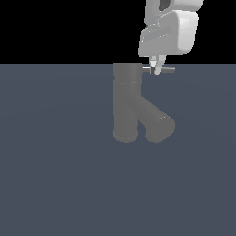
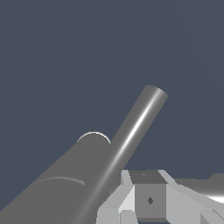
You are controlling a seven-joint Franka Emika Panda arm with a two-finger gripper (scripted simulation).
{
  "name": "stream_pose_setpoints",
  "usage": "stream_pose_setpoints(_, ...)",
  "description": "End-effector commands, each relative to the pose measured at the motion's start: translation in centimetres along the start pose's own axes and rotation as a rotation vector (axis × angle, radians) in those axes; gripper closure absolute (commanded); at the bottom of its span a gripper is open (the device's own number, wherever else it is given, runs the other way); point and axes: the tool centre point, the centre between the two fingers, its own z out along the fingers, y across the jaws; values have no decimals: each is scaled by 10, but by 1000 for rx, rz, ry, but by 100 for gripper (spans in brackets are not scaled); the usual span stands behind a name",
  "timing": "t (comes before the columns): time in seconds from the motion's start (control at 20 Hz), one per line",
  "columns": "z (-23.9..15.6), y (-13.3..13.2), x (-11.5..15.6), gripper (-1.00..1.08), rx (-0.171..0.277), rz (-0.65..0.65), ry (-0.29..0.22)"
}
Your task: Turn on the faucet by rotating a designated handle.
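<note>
The gripper (image 1: 156, 69) sits at the handle (image 1: 168, 70), which bars the way straight down. Beside it the faucet (image 1: 126, 103) blocks one side; its slanted spout lies below. The far side and above look open

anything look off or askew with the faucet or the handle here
Nothing stands out. The faucet stands upright with its spout slanting toward the exterior view's right, and the handle sticks out level from its top. The gripper sits at the handle; whether it grips it is unclear.
</note>
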Motion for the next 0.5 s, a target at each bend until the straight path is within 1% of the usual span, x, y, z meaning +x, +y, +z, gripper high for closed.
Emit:
stream_pose_setpoints(0.0, 0, -3, 23, 108, 9, 29, 6)
stream_pose_setpoints(0.45, -1, -20, 51, 108, 10, 44, 6)
